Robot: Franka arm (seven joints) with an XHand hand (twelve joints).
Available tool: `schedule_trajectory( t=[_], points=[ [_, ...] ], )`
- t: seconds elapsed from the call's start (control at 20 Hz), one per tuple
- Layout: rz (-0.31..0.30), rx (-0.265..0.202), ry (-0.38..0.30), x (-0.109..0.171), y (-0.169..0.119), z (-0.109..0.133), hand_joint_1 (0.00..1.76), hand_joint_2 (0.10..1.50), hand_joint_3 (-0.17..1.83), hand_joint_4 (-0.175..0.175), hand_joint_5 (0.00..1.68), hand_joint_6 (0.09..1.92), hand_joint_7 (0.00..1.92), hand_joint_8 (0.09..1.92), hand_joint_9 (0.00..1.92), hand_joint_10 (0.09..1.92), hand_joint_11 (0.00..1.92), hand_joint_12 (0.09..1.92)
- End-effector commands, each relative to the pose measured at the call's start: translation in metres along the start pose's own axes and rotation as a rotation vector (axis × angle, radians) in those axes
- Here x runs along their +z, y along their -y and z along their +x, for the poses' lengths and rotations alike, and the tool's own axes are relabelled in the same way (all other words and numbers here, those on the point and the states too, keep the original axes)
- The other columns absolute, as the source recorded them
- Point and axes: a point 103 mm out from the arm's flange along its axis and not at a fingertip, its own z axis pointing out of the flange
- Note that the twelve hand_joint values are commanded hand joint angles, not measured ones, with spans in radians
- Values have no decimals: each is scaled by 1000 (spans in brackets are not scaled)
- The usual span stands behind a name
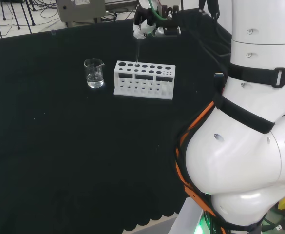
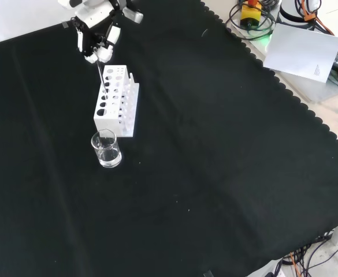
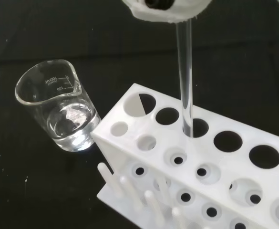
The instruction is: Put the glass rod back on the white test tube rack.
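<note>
A white test tube rack [image 1: 143, 79] [image 2: 117, 101] [image 3: 196, 171] with rows of round holes stands on the black cloth. The hand [image 1: 144, 27] [image 2: 96, 34] [image 3: 165, 8] hovers well above the rack's half nearer the beaker, its fingers pinched on the top of a clear glass rod [image 1: 137, 51] [image 2: 100, 74] [image 3: 185, 76]. The rod hangs upright. In the wrist view its lower end stands in a hole of the rack's back row, third from the beaker end.
A small clear glass beaker [image 1: 94, 73] [image 2: 106, 148] [image 3: 58, 107] with a little liquid stands close beside the rack's end. The scalloped cloth edge [image 2: 284, 95] runs along the right in the front view, with paper and cables beyond it.
</note>
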Motion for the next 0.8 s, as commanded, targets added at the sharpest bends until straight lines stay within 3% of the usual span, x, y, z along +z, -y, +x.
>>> schedule_trajectory(
  t=[0.05,0.45,0.8],
  points=[
    [4,-1,11,4,-5,6,1424,999,-175,-175,971,798,1550,87,1846,456,1746,807],
    [12,-10,15,-1,1,5,1424,1002,-175,-175,916,826,1547,87,1848,460,1752,816],
    [36,-2,29,3,-1,5,1441,882,-175,-175,754,880,1369,87,1854,437,1783,824]
  ],
)
